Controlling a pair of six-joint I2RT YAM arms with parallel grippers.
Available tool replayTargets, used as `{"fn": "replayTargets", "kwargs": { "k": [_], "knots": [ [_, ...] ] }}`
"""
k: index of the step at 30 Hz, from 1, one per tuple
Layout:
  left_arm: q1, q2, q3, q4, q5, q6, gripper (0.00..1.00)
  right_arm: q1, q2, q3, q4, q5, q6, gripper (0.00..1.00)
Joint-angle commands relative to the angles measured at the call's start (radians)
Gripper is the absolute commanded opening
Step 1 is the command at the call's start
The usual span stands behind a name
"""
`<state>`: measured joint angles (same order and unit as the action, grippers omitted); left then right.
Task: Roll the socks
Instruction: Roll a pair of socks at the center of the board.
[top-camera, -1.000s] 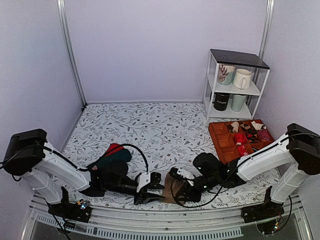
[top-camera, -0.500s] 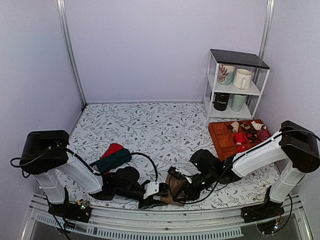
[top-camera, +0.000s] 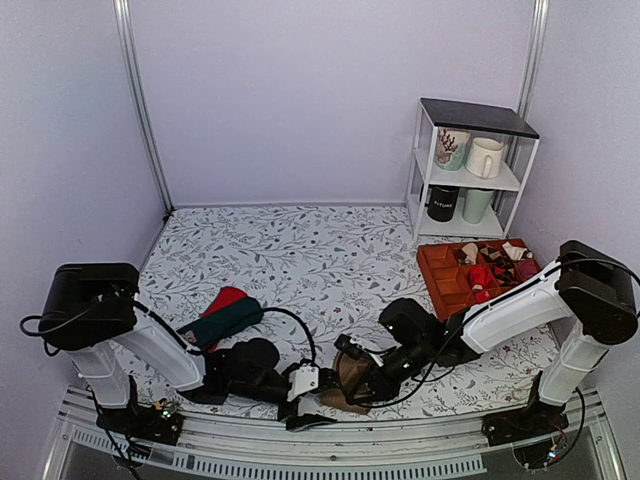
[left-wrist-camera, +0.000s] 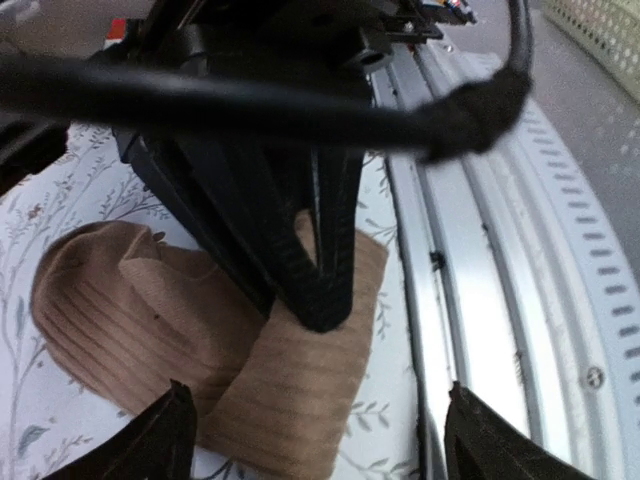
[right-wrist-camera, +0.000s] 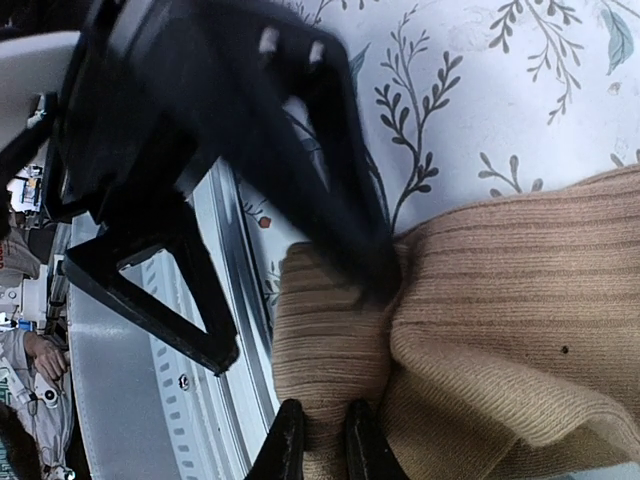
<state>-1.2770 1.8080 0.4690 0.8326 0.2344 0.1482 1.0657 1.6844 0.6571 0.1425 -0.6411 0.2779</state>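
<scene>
Seen from above, two white arms meet low at 6 o'clock on a leaf-patterned tabletop (top-camera: 300, 260), right at its near edge. Between them lie the socks (left-wrist-camera: 150, 310), a tan ribbed pair bunched into a loose half-roll. One flat flap reaches toward the metal rail (left-wrist-camera: 480, 300).

The left gripper (left-wrist-camera: 325, 440) was half closed a moment ago. Now it stands wide, its fingers spread on either side of the socks and gripping nothing. The right gripper (right-wrist-camera: 322, 440) stays nearly shut, pinching a fold of the socks where the roll meets the flap.

It seems the left has let go, so the right alone holds the bundle. The roll looks unfinished: the flap likely needs tucking and could spring open if released.
</scene>
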Motion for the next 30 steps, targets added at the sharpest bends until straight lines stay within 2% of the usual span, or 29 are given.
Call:
{"fn": "replayTargets", "kwargs": {
  "k": [1,6,9,14,18,21,23,27,30],
  "knots": [
    [-0.018,-0.075,-0.07,0.025,-0.121,-0.01,0.98,0.007,0.041,-0.005,-0.086,0.012,0.003,0.13],
    [-0.019,-0.079,-0.111,0.103,-0.15,-0.01,0.99,0.006,0.04,-0.006,-0.087,0.012,0.0,0.12],
    [-0.02,-0.041,-0.087,0.093,-0.059,-0.009,0.99,0.007,0.043,-0.005,-0.089,0.013,0.001,0.13],
    [-0.022,0.01,-0.034,0.063,0.001,-0.009,0.69,0.006,0.051,-0.008,-0.087,0.013,0.001,0.12],
    [-0.024,0.016,-0.017,0.059,0.0,-0.01,0.59,0.005,0.057,-0.007,-0.087,0.011,0.004,0.12],
    [-0.024,0.025,-0.01,0.048,0.0,-0.009,0.41,0.005,0.059,-0.007,-0.087,0.011,0.002,0.12],
    [-0.024,0.037,0.0,0.03,0.006,-0.009,0.32,0.004,0.06,-0.007,-0.087,0.012,0.001,0.12],
    [-0.024,0.051,0.02,-0.028,0.021,-0.027,0.0,0.002,0.066,-0.008,-0.087,0.012,0.003,0.12],
    [-0.022,0.052,0.027,-0.077,0.018,-0.065,0.0,0.001,0.066,-0.005,-0.084,0.023,0.003,0.13]
  ]
}}
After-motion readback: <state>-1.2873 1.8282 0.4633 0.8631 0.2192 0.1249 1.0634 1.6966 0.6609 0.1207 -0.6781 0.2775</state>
